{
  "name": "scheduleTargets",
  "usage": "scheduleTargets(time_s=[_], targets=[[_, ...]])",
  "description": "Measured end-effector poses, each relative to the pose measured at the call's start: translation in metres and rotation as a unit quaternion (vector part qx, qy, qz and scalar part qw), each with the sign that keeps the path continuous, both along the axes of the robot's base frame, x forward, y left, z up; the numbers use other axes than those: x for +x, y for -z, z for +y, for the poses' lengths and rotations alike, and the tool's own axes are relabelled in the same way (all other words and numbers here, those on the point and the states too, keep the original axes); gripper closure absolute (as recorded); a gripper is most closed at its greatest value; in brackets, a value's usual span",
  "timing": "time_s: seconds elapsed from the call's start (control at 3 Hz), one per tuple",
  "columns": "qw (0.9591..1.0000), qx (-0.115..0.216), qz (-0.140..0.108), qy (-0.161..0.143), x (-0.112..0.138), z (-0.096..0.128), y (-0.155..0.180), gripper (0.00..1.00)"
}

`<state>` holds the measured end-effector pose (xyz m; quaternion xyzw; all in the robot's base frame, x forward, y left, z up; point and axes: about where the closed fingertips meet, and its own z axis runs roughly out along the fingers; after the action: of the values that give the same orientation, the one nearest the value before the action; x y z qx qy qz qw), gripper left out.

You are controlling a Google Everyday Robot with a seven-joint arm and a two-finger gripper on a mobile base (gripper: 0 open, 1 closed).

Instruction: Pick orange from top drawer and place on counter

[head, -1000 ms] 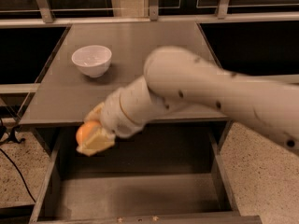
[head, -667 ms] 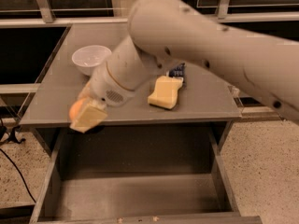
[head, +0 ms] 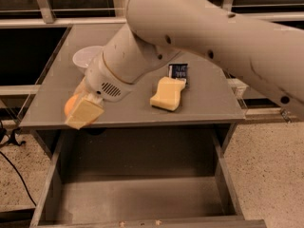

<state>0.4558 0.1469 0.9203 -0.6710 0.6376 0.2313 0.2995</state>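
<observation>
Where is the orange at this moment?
Camera view, left side: the orange sits in the gripper at the counter's front-left edge, nearer than the white bowl.

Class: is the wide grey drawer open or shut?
Open: the drawer floor lies exposed below the flat grey counter. The gripper holds the small round orange at the counter's front-left edge.

Speckled stone floor [head: 270,170], pale metal railing [head: 47,22] behind, dim warm light.

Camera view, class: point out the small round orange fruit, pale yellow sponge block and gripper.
small round orange fruit [head: 70,106]: camera view, left side.
pale yellow sponge block [head: 166,95]: camera view, top face.
gripper [head: 78,111]: camera view, between fingertips, over flat grey counter [head: 213,103], front-left.
</observation>
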Motion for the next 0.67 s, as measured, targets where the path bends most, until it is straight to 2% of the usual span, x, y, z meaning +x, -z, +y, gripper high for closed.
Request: scheduleTargets(time_s=[0.33,0.67], targets=[[0.9998,0.003,-0.013,0.013,0.008,-0.004,0.010,1.00],[0.9984,0.011,-0.050,0.023,0.030,-0.009,0.014,1.00]])
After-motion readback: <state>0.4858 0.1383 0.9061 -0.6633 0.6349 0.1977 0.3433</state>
